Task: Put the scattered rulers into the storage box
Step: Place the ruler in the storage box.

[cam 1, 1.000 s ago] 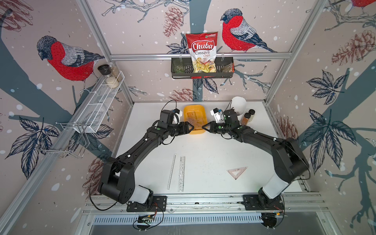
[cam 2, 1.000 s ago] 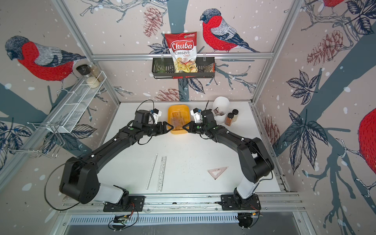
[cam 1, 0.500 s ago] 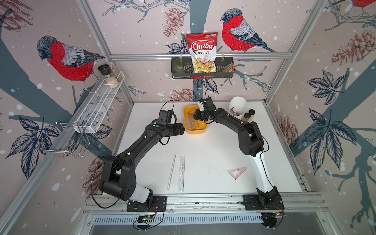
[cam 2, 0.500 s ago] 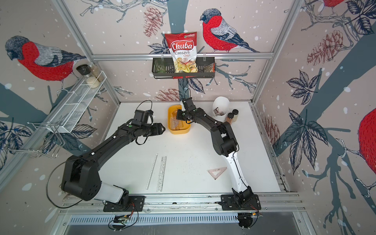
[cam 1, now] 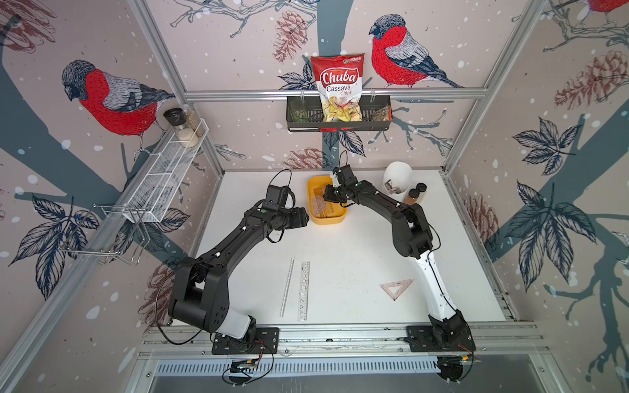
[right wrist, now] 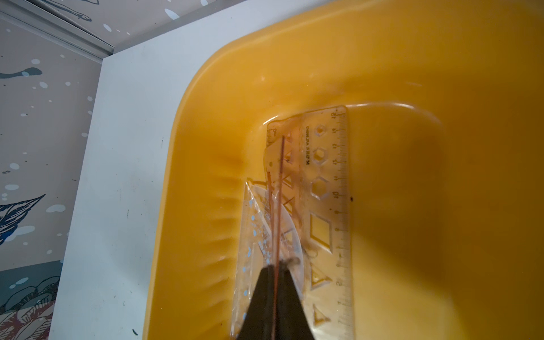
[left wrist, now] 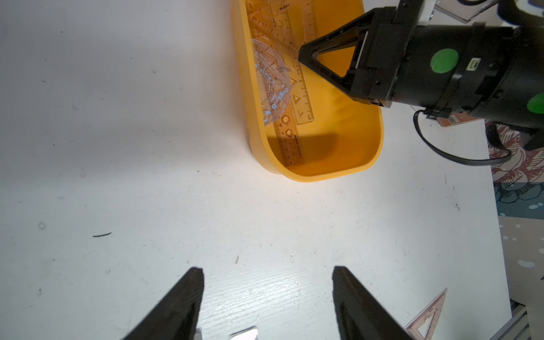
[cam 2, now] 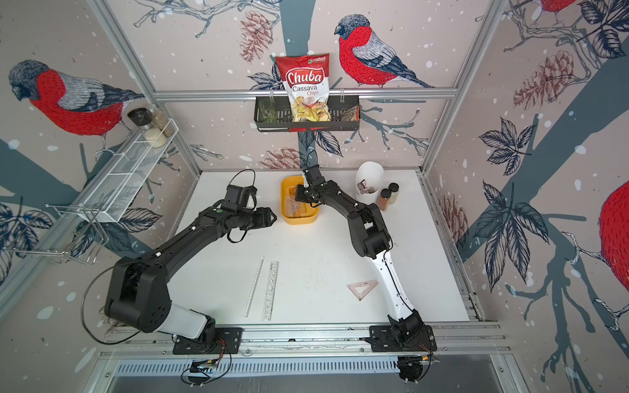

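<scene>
The white table (cam 1: 357,251) carries everything. Toward its far edge sits the yellow-orange plastic storage box (cam 1: 328,222), rectangular with rounded corners and low walls. The left tool (left wrist: 266,272) hovers over bare table just beside the box's left wall, its fingers (left wrist: 191,291) spread wide with nothing between them. The right tool (cam 1: 327,196) reaches down into the box. Its tips are pressed together, pinching a thin pinkish see-through ruler (right wrist: 278,206), which the right wrist view shows edge-on above the pieces on the box floor. Near the table's front, well apart from the box, lie a long clear straight ruler (cam 1: 287,287) and, just beside it on its right and roughly parallel, a long clear stencil ruler (cam 1: 304,291). Farther right lies a pinkish see-through triangle (cam 1: 396,287). Flat inside the box lie a hexagon-cut clear stencil ruler (right wrist: 323,206) and, beside it and overlapping other pieces, a half-round clear protractor with pale blue print (left wrist: 270,82)
</scene>
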Available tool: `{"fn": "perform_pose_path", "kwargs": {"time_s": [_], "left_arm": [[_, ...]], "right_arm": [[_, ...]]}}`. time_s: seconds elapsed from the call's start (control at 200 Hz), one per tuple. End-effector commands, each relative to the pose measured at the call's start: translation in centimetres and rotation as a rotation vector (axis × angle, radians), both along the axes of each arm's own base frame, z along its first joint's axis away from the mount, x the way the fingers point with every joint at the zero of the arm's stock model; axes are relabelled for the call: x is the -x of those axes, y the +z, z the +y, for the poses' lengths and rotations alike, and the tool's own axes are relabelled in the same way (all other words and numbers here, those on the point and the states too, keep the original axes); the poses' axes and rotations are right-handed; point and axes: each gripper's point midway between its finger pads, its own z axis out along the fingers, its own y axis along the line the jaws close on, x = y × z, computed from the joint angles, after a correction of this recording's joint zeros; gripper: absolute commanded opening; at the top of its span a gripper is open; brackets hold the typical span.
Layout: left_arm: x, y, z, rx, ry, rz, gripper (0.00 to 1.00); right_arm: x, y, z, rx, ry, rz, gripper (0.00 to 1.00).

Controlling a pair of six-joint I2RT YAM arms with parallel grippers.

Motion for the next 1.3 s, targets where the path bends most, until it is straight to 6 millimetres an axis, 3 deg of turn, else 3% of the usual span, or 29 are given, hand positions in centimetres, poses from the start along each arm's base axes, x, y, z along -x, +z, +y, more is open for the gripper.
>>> {"fn": "perform_pose_path", "kwargs": {"time_s": [0.0, 0.125, 0.385, 0.53, 0.63, 0.726, 0.801, 0.981, 1.066, 1.191, 1.296], "left_arm": [[0.0, 0.0, -0.1, 0.005, -0.022, -0.005, 0.73], [0.0, -0.2, -0.2, 0.010, -0.023, 0.000, 0.73], [-0.1, 0.0, -0.2, 0.021, -0.026, -0.004, 0.71], [0.0, 0.2, -0.4, 0.030, -0.033, -0.005, 0.71], [0.3, 0.2, -0.7, 0.046, -0.039, -0.003, 0.72], [1.1, 0.2, -2.3, 0.049, -0.068, -0.001, 0.71], [2.6, 0.0, -4.5, 0.032, -0.114, 0.002, 0.73], [6.3, -1.3, -9.6, 0.052, -0.219, 0.017, 0.76], [8.3, -2.9, -11.2, 0.047, -0.263, 0.046, 0.77], [9.9, -3.6, -13.5, 0.034, -0.319, 0.056, 0.78], [10.3, -4.0, -14.3, 0.031, -0.338, 0.057, 0.79]], "right_arm": [[0.0, -0.2, 0.1, 0.006, 0.017, 0.008, 0.09], [-0.1, 0.1, 0.1, 0.005, 0.021, 0.010, 0.22], [0.2, 2.0, -1.8, 0.069, 0.011, -0.001, 0.32], [1.4, 3.5, -3.2, 0.113, 0.011, -0.010, 0.37], [3.2, 5.6, -3.7, 0.136, 0.013, -0.022, 0.38], [6.8, 7.5, -5.0, 0.204, -0.011, -0.043, 0.40], [10.9, 7.6, -8.0, 0.270, -0.078, -0.036, 0.42], [22.7, 4.0, -17.8, 0.369, -0.282, 0.086, 0.44], [27.5, 2.4, -21.6, 0.383, -0.370, 0.143, 0.46], [32.5, 0.3, -26.4, 0.401, -0.507, 0.217, 0.46], [35.1, -1.2, -29.1, 0.419, -0.592, 0.275, 0.47]]}}
